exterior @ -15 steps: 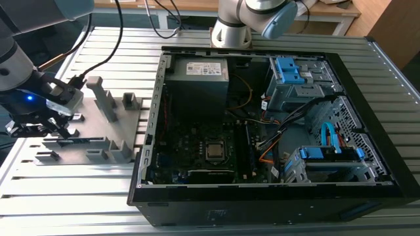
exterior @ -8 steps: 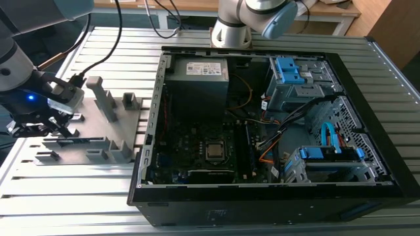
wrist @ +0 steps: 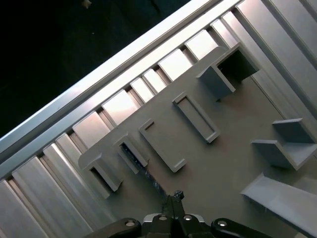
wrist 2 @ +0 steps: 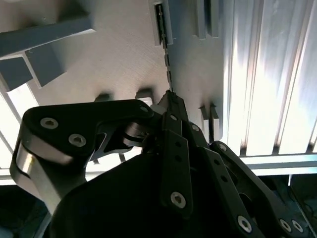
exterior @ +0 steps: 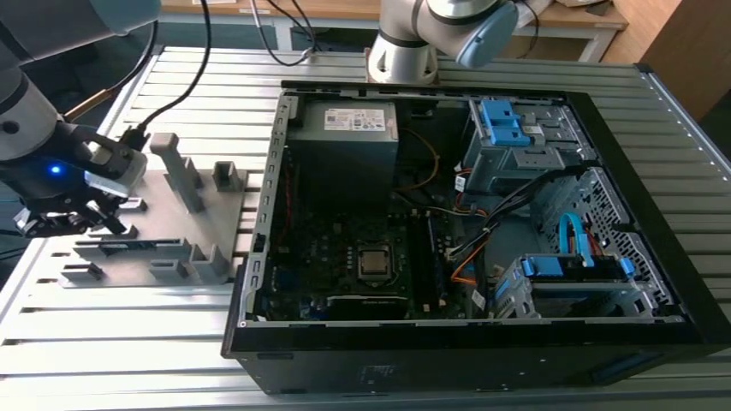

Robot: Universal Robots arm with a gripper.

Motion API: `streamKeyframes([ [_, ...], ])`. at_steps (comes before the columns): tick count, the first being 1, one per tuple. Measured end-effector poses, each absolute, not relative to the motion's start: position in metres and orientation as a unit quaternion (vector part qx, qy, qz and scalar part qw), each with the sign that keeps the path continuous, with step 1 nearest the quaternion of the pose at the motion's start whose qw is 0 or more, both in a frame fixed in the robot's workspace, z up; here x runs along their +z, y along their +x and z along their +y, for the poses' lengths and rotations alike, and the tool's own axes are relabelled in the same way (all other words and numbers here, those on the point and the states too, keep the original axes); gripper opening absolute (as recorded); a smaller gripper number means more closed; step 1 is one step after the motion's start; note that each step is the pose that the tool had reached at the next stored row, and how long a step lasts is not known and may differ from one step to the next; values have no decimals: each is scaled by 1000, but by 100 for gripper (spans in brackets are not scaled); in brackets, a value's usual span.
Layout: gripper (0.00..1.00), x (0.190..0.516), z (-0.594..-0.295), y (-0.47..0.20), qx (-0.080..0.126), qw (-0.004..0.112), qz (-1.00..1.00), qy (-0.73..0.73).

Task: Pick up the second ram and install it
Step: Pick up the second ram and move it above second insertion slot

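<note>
A: Exterior view first. The arm stands at the exterior view's left, with the gripper (exterior: 72, 224) low over the grey fixture (exterior: 188, 193) on the slatted table (exterior: 126, 342). The computer case (exterior: 457, 364) lies open at the exterior view's right, motherboard (exterior: 342, 248) exposed.

B: State of the claw?

A: The second wrist view answers that. The fingertips (wrist 2: 171, 101) are drawn together, and the second ram (wrist 2: 167, 62) runs edge-on straight toward them, its near end below the tips as far as I can see. Its far end sits in a narrow holder of the fixture. Noted as shut on nothing, with the stick in the fixture and well apart from the case.

B: And the first wrist view?

A: It gives the same scene from another angle, the tips closed and the dark board leading up to them from its slot. It also adds the table's edge rail (wrist: 114, 74), which passes near the fixture's rounded corner, with dark floor beyond.

B: Room to move?

A: Tight low down. Upright blocks (exterior: 171, 163) stand near the gripper on the exterior view's right, and rectangular frames (wrist: 195, 116) lie beside the ram's slot. Only a narrow strip of slats separates the fixture from the case's side wall. Above the block tops, the way toward the case is open. A black cable (exterior: 188, 81) crosses the table on the fixture's far side.
</note>
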State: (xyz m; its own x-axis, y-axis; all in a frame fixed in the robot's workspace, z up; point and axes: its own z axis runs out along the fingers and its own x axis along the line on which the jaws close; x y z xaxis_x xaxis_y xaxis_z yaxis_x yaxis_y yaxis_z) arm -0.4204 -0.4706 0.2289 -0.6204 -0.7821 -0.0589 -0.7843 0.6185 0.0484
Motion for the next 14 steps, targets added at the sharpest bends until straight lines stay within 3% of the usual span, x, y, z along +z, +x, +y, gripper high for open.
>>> streamKeyframes([
  [4, 10, 229, -471, -420, 17, 7, 894, -447],
  [14, 10, 229, -471, -420, 18, -3, 886, -463],
])
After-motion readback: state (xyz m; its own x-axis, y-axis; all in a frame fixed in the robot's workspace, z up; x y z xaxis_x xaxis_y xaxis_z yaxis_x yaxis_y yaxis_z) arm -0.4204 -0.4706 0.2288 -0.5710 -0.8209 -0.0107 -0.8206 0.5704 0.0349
